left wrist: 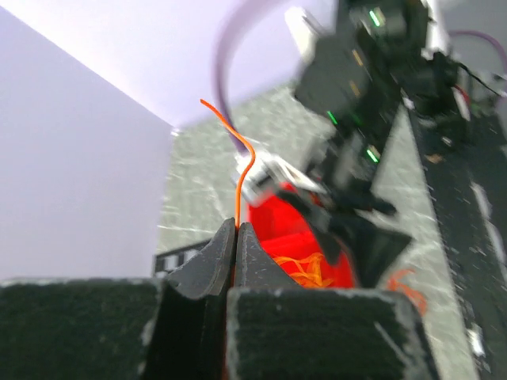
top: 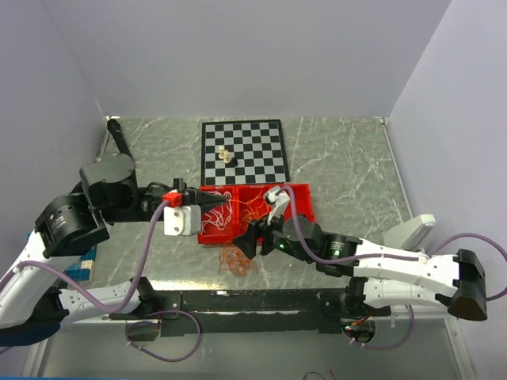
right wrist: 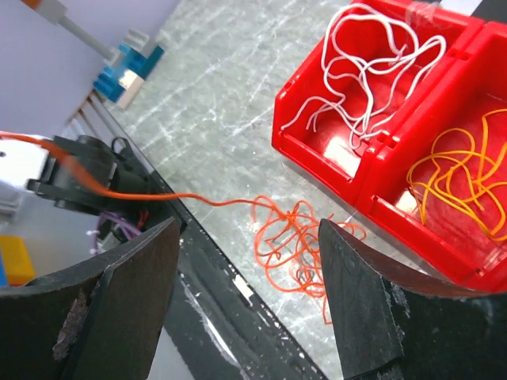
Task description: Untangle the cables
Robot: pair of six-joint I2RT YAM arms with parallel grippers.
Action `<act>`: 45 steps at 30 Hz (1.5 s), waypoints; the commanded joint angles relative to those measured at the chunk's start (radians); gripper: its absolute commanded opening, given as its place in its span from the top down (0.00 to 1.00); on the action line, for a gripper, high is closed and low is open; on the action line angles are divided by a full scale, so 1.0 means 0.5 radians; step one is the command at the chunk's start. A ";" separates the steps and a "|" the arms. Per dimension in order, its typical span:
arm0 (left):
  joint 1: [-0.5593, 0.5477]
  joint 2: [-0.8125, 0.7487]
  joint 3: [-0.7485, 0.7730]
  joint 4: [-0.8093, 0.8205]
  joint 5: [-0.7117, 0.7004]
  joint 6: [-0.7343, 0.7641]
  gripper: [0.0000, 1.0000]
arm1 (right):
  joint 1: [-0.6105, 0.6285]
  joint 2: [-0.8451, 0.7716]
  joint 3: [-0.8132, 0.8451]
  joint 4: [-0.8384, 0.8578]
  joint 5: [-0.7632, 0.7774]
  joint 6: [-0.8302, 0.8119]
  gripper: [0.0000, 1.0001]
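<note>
My left gripper (top: 223, 206) hovers over the red bin (top: 303, 207). In the left wrist view it (left wrist: 236, 226) is shut on a thin red-orange cable (left wrist: 242, 178) that rises from between the jaws. A tangle of red-orange cables (top: 235, 258) lies on the table in front of the bin. My right gripper (top: 248, 240) is open and empty well above that tangle (right wrist: 305, 247); one strand (right wrist: 198, 198) runs off to the left. White cables (right wrist: 371, 67) fill one bin compartment and yellow-orange cables (right wrist: 463, 178) the one beside it.
A chessboard (top: 255, 162) with a few pieces (top: 225, 154) lies behind the bin. Blue blocks (right wrist: 127, 70) sit at the table's left near edge. A black rail (top: 261, 301) runs along the near edge. Walls close in on three sides.
</note>
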State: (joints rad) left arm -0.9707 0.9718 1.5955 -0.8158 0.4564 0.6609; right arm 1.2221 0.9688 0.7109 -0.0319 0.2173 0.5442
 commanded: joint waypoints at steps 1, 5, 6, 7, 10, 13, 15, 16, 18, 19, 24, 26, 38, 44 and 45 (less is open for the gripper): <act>-0.010 0.026 0.193 0.211 -0.066 -0.024 0.99 | 0.029 0.158 0.094 0.165 -0.042 -0.079 0.22; -0.010 0.090 0.380 0.245 -0.081 -0.052 0.99 | 0.053 0.280 0.173 0.235 -0.027 -0.119 0.23; -0.010 0.103 0.413 0.260 -0.088 -0.061 0.99 | 0.056 0.308 0.186 0.248 -0.011 -0.125 0.23; -0.010 0.106 0.438 0.281 -0.094 -0.067 0.99 | 0.059 0.333 0.195 0.263 0.004 -0.128 0.23; -0.010 0.127 0.512 0.318 -0.103 -0.082 0.99 | 0.062 0.409 0.250 0.294 0.013 -0.156 0.24; -0.007 0.149 0.582 0.325 -0.100 -0.122 0.99 | 0.062 0.498 0.293 0.321 0.041 -0.159 0.25; -0.007 0.158 0.616 0.325 -0.097 -0.137 0.99 | 0.059 0.569 0.324 0.315 0.038 -0.147 0.28; -0.007 0.164 0.628 0.337 -0.100 -0.150 0.99 | 0.059 0.593 0.336 0.300 0.023 -0.140 0.30; -0.001 0.173 0.671 0.383 -0.112 -0.171 0.99 | 0.059 0.655 0.330 0.294 -0.020 -0.110 0.32; 0.005 0.179 0.699 0.410 -0.118 -0.183 0.99 | 0.059 0.676 0.309 0.306 -0.042 -0.091 0.32; 0.012 0.167 0.754 0.735 -0.241 -0.177 0.99 | 0.075 0.747 0.109 0.373 -0.085 0.050 0.34; 0.012 0.158 0.757 0.885 -0.296 -0.150 0.99 | 0.087 0.774 0.039 0.395 -0.085 0.102 0.35; 0.012 0.060 0.586 1.787 -0.508 0.074 0.95 | 0.142 0.857 -0.240 0.413 -0.091 0.292 0.43; 0.012 0.011 0.353 2.419 -0.600 0.377 0.98 | 0.179 0.747 -0.391 0.380 -0.042 0.381 0.43; 0.012 0.014 0.337 2.484 -0.591 0.429 0.99 | 0.182 0.744 -0.409 0.383 -0.039 0.393 0.43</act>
State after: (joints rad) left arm -0.9684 0.9859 1.7931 0.1001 0.2089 0.7452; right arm 1.3037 1.3697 0.5575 0.1741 0.1734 0.6926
